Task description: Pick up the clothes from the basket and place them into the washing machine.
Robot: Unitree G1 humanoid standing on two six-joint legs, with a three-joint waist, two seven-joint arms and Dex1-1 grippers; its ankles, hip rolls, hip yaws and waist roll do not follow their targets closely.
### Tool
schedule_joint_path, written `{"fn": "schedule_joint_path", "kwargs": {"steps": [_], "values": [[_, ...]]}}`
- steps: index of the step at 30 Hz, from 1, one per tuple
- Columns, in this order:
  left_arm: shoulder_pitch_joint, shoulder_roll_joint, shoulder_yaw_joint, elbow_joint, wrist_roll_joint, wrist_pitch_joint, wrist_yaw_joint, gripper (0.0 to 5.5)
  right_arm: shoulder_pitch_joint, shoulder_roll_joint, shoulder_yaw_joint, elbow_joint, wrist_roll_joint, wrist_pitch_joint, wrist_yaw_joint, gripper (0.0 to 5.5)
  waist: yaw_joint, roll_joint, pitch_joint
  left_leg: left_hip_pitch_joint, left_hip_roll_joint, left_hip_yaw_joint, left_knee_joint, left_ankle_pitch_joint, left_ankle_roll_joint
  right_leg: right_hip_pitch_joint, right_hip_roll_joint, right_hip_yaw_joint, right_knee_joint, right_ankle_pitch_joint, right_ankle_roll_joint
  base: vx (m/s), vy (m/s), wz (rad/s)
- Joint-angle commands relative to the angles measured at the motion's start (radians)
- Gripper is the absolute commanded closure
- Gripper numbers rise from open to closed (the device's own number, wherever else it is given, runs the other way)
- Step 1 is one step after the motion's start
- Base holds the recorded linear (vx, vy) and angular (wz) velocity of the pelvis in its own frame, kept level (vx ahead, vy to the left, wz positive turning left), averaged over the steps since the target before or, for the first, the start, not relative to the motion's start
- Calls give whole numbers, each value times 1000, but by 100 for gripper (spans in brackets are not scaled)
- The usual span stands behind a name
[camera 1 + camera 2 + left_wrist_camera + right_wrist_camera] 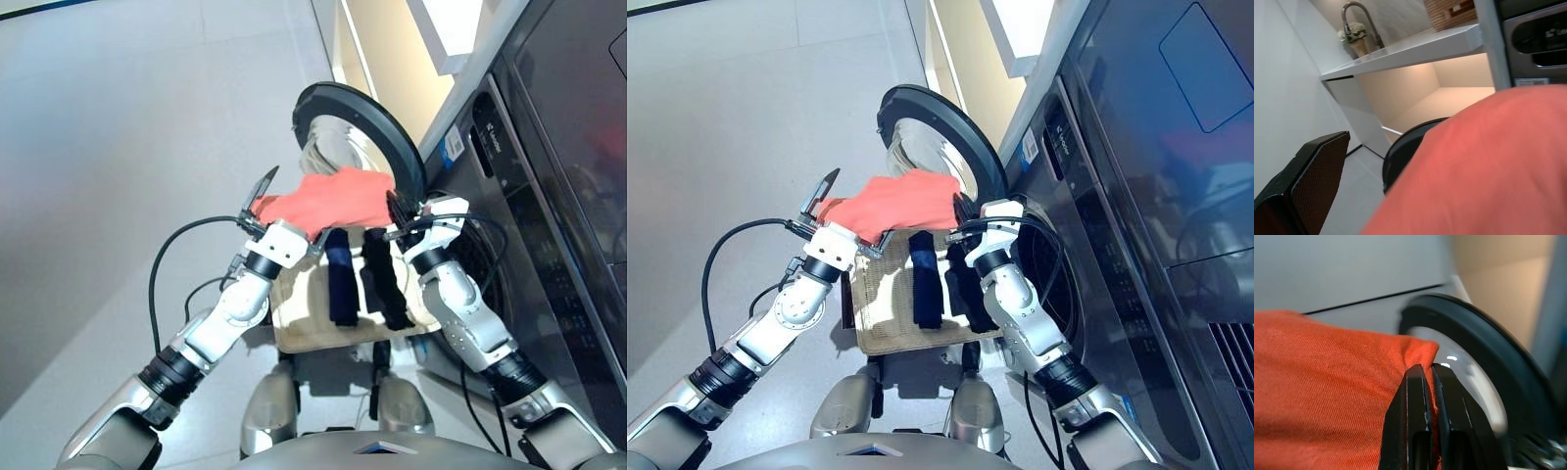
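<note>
Currently the right arm is holding the coral-red garment, above the far end of the basket and just left of the washing machine with its open door. The right gripper is pinching the right edge of the cloth, fingers nearly closed on a thin fold. The left gripper is wide open at the left end; one finger is standing clear of the cloth. The navy garment and black garment are lying side by side in the basket. Judging by drape, the fabric is light, soft and limp, not slippery; end-edge grips look suitable. A small label on the machine's panel is not legible.
</note>
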Motion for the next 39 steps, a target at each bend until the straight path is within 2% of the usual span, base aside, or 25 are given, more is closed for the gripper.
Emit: {"fn": "schedule_joint_path", "kwargs": {"steps": [1,13,21,26,29,32,36,39], "values": [[-65,-21,31,-66,-53,-116,60,0,-27,-3,-97,73,-34,-77,-97,550,11,-5,-37,20,-10,29,44,-79,3,-61,-61,19,135,-60,49,0,0,0],[-88,-28,19,-48,-69,-111,63,0,-66,52,-174,322,17,-100,-175,550,17,-1,-12,0,-7,17,65,-81,1,-74,-58,20,151,-65,44,0,0,0],[-96,-30,17,-44,-73,-112,70,0,-89,76,-183,468,31,-95,-195,550,19,-1,-5,-6,-6,19,73,-84,1,-85,-55,27,159,-67,41,0,0,0],[-103,-30,18,-51,-101,-121,74,0,-159,68,-207,590,14,-98,-248,550,26,9,24,-32,-6,15,87,-82,-1,-111,-54,31,175,-68,40,-27,0,1],[-121,-25,9,-70,-133,-128,76,0,-237,46,-246,684,2,-104,-324,550,33,22,63,-74,-2,4,124,-83,-2,-150,-46,37,207,-75,37,-106,-16,58],[-156,-18,-3,-93,-164,-131,84,0,-312,10,-279,742,24,-109,-375,550,41,33,128,-167,2,-18,246,-103,-12,-230,-41,53,306,-100,29,-153,-63,119],[-179,-13,-16,-118,-163,-122,100,0,-350,-52,-311,791,60,-121,-400,550,41,51,168,-285,2,-51,410,-164,-14,-350,-21,83,498,-171,9,-74,-43,179],[-187,3,-16,-143,-142,-115,126,0,-378,-105,-332,793,71,-133,-422,550,37,59,205,-378,1,-68,493,-177,-12,-435,-16,90,577,-190,-2,-98,-55,153]]}}
